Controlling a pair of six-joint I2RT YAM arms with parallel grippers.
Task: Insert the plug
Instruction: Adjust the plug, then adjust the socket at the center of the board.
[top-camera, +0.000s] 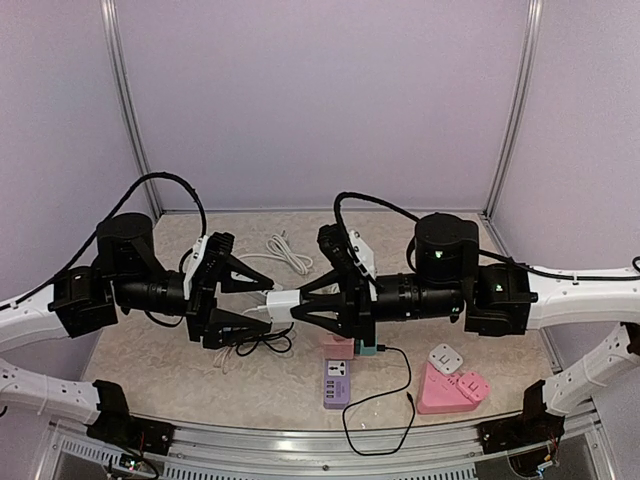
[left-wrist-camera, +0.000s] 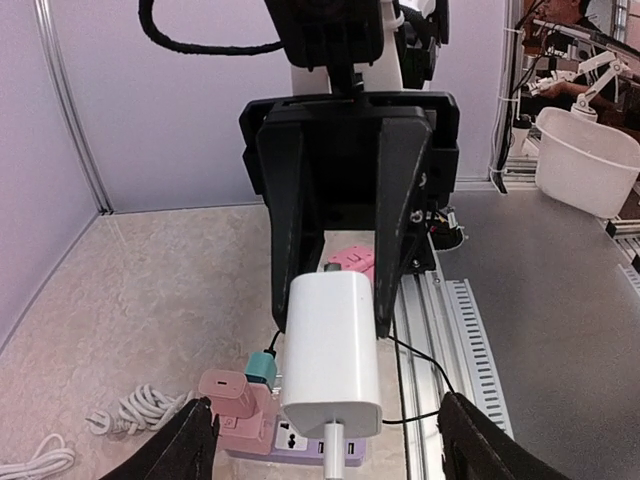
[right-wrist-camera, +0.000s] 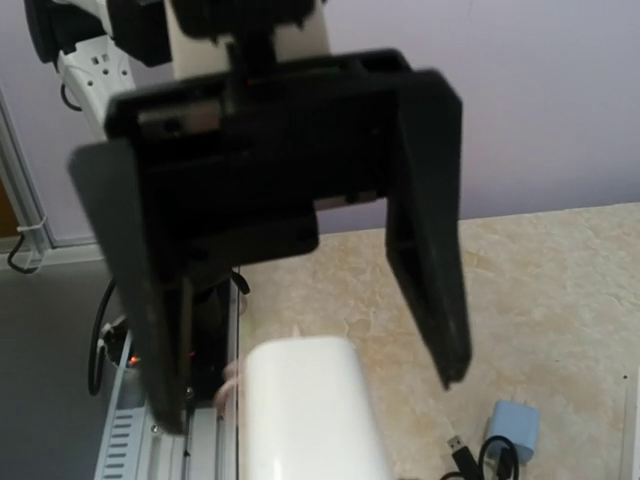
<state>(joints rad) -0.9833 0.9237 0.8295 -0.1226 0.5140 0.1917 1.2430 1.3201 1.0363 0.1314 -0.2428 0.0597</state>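
Observation:
The plug is a white charger block (top-camera: 283, 303) with a white cable stub at one end, hanging in the air between the two arms. My right gripper (top-camera: 298, 305) is shut on it, its black fingers (left-wrist-camera: 290, 250) clamping the block's sides (left-wrist-camera: 333, 350). My left gripper (top-camera: 270, 304) faces it from the other end, open, with its fingertips (left-wrist-camera: 190, 440) well clear on either side of the block and touching nothing. Below lies a purple power strip (top-camera: 335, 383) carrying a pink adapter (left-wrist-camera: 228, 395) and a teal plug (left-wrist-camera: 263, 368). In the right wrist view only the block's far end (right-wrist-camera: 310, 410) shows.
A pink triangular socket block (top-camera: 450, 388) and a white adapter (top-camera: 443, 357) lie at the front right. A black cable (top-camera: 380, 420) loops near the front edge. A coiled white cable (top-camera: 285, 250) lies behind the grippers. A blue adapter (right-wrist-camera: 512, 428) sits on the table.

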